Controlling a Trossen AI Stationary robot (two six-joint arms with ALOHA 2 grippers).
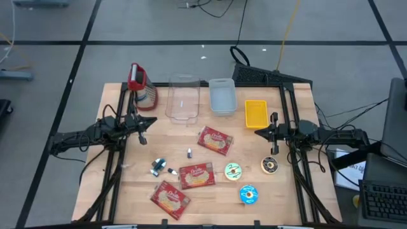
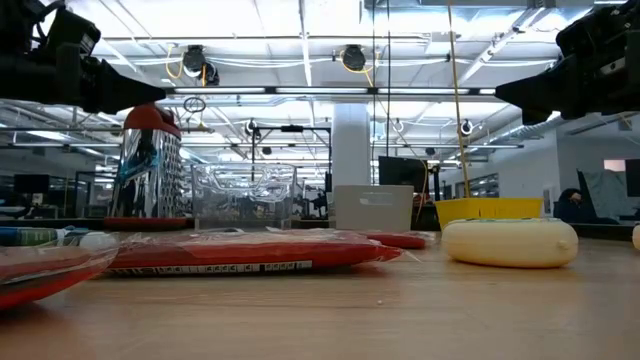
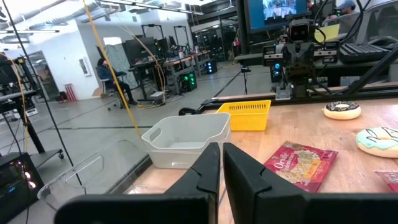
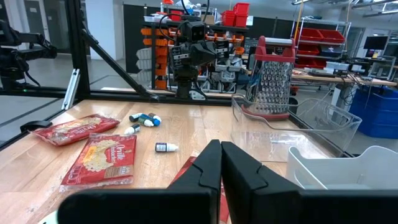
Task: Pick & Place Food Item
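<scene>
Three red snack packets lie flat on the wooden table (image 1: 127,165): one in the middle (image 1: 215,140) and two near the front (image 1: 196,176) (image 1: 170,198). Three donuts rest beside them: a mint-green one (image 1: 233,170), a blue one (image 1: 248,194) and a chocolate one (image 1: 270,166). My left gripper (image 1: 152,122) (image 3: 216,148) hovers level at the table's left side, shut and holding nothing. My right gripper (image 1: 257,132) (image 4: 219,144) hovers level at the right side, also shut and holding nothing. The two point toward each other, above the table.
Along the far edge stand a red-handled grater (image 1: 141,86), a clear bin (image 1: 183,98), a pale grey bin (image 1: 222,95) and a yellow basket (image 1: 255,113). Small bottles (image 1: 158,166) (image 1: 189,152) lie near the packets. A person sits in the room beyond the table (image 3: 112,78).
</scene>
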